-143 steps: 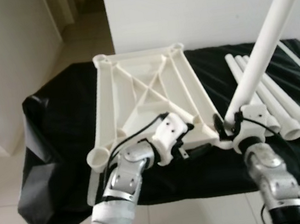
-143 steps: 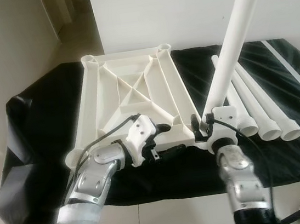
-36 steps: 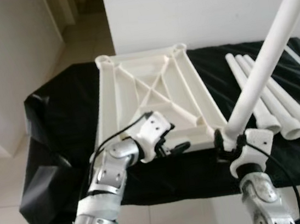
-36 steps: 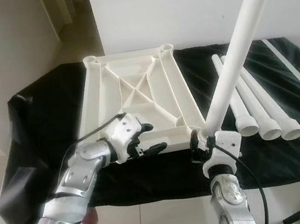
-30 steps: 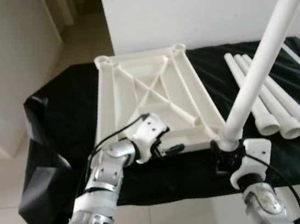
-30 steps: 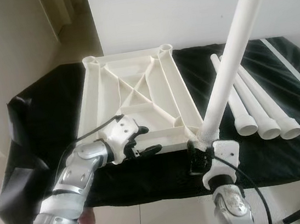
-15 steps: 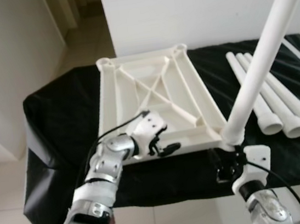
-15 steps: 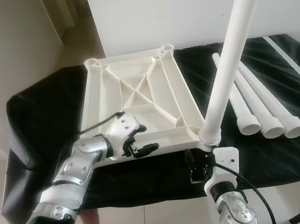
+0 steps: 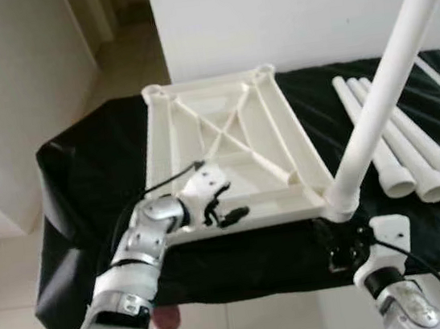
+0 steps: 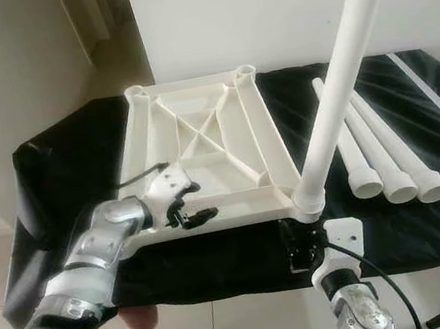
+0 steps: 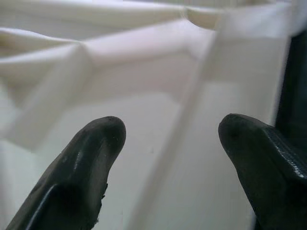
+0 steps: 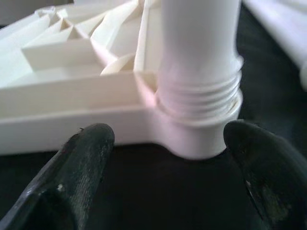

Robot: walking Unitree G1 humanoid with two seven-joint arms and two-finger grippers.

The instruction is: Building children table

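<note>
Our two end effectors are both open, and neither one holds anything.

The white table top (image 9: 227, 159) lies upside down on the bench (image 9: 83, 174), which has a black cloth over it. One white leg (image 9: 388, 81) stands tilted in the table top's near right corner. Our right end effector (image 12: 163, 172) is spread wide just in front of that corner, with its fingers (image 12: 81, 167) on each side of the leg's base and not touching it. Our left end effector (image 9: 224, 207) sits over the near edge of the table top, fingers (image 11: 91, 163) apart, with nothing between them. Three more legs (image 9: 400, 149) lie side by side on the cloth to the right.
</note>
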